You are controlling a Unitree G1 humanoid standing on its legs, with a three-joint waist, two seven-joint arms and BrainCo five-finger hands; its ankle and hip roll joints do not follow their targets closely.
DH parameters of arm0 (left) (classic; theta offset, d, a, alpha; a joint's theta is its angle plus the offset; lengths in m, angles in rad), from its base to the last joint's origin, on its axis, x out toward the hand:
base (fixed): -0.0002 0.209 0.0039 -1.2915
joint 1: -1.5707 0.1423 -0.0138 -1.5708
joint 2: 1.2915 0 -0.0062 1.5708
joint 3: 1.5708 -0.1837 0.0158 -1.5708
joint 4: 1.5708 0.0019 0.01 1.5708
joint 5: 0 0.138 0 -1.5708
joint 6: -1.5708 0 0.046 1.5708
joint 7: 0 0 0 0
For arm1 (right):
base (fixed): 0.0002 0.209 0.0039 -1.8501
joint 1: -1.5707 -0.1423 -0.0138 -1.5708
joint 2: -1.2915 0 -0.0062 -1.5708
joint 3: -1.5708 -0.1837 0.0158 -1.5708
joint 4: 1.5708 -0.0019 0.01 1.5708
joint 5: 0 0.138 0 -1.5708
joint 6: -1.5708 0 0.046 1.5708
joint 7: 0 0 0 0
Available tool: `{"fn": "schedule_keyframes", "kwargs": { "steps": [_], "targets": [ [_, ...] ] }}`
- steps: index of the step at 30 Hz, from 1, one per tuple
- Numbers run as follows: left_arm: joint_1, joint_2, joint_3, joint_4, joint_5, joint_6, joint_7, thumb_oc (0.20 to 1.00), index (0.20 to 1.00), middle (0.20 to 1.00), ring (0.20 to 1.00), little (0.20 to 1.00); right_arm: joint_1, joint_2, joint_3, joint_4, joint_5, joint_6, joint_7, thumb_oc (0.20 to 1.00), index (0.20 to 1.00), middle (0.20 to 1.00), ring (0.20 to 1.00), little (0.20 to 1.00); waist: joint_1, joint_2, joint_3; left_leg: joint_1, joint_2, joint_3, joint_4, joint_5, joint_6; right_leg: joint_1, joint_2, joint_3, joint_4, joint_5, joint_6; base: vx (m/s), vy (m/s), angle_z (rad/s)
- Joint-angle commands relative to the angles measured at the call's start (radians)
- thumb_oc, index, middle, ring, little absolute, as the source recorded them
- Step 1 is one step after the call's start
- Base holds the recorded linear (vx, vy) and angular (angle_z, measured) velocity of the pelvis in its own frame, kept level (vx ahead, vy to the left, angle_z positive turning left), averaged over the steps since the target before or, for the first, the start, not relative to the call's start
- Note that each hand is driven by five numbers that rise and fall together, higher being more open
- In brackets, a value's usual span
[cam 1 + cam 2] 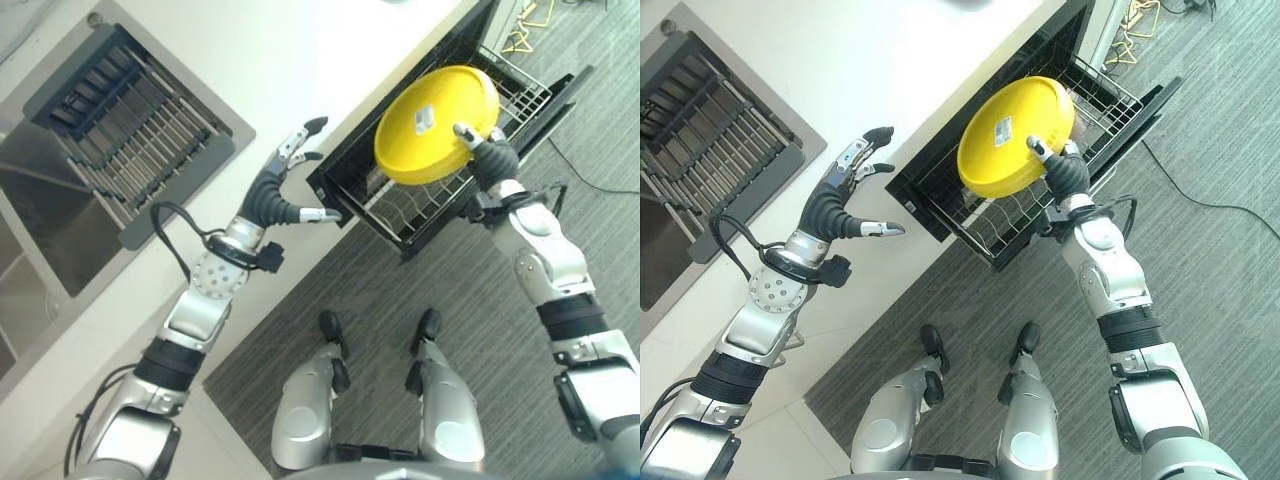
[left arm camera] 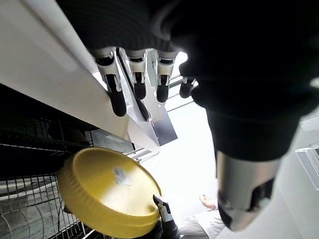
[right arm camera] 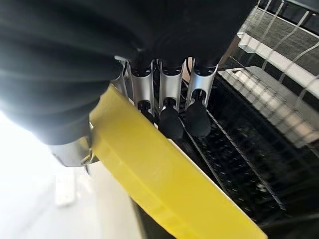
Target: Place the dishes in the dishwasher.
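The right hand (image 1: 492,158) is pinching the rim of the yellow plate (image 1: 436,122), fingers and thumb on opposite faces, above the dishwasher rack (image 1: 425,205). It looks light, stiff, slick plastic; edge holds are best. The left hand (image 1: 285,190) is hanging open beside the tabletop (image 1: 260,70).

White counter (image 1: 330,60) with sink (image 1: 60,230) above grey striped carpet (image 1: 400,290).

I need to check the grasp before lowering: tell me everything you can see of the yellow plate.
The plate is round, bright yellow, plastic-looking, with a raised rim and a small pale sticker on its underside. It is tilted, underside toward the camera, held in the air above the pulled-out dishwasher rack. The right hand pinches its edge, thumb on one face and fingers on the other. Nothing else touches it.
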Motion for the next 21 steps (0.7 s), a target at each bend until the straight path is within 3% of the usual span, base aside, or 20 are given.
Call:
{"fn": "schedule_keyframes", "kwargs": {
  "steps": [1, 7, 16, 21],
  "targets": [
    [0.008, 0.051, 0.004, -0.052, -0.048, -0.086, 0.005, 1.0, 1.0, 1.0, 1.0, 1.0, -0.125, -0.008, -0.019, -0.011, -0.05, -0.042, -0.01, 0.2, 0.2, 0.2, 0.2, 0.2, 0.037, -0.035, -0.021, -0.008, 0.006, -0.109, 0.089, -0.078, -0.029, -0.009, -0.071, -0.013, 0.173, -0.129, 0.081, 0.02, -0.002, 0.11],
    [0.001, 0.105, 0.054, -0.108, -0.116, -0.132, 0.016, 1.0, 1.0, 1.0, 1.0, 1.0, -0.22, -0.069, -0.027, 0.203, -0.084, -0.07, -0.023, 0.2, 0.2, 0.2, 0.2, 0.2, 0.08, -0.021, -0.021, -0.014, 0.002, -0.128, 0.092, -0.076, -0.031, 0.002, -0.085, -0.037, 0.182, -0.133, 0.083, 0.03, -0.014, 0.11],
    [0.011, 0.119, 0.105, -0.151, -0.204, -0.202, 0.005, 1.0, 1.0, 1.0, 1.0, 1.0, -0.273, -0.113, -0.03, 0.334, -0.075, -0.093, -0.032, 0.2, 0.2, 0.2, 0.2, 0.2, 0.105, -0.01, -0.021, -0.035, -0.005, -0.149, 0.093, -0.074, -0.03, -0.013, -0.092, -0.044, 0.196, -0.138, 0.085, 0.01, 0.004, 0.1],
    [-0.02, 0.109, 0.088, -0.166, -0.222, -0.182, -0.007, 1.0, 1.0, 1.0, 1.0, 1.0, -0.297, -0.12, -0.014, 0.432, -0.137, -0.139, -0.054, 0.2, 0.2, 0.2, 0.2, 0.2, 0.111, -0.008, -0.021, -0.06, -0.003, -0.151, 0.103, -0.071, -0.028, -0.038, -0.104, -0.048, 0.22, -0.138, 0.09, 0.01, 0.023, 0.07]
  ]
}}
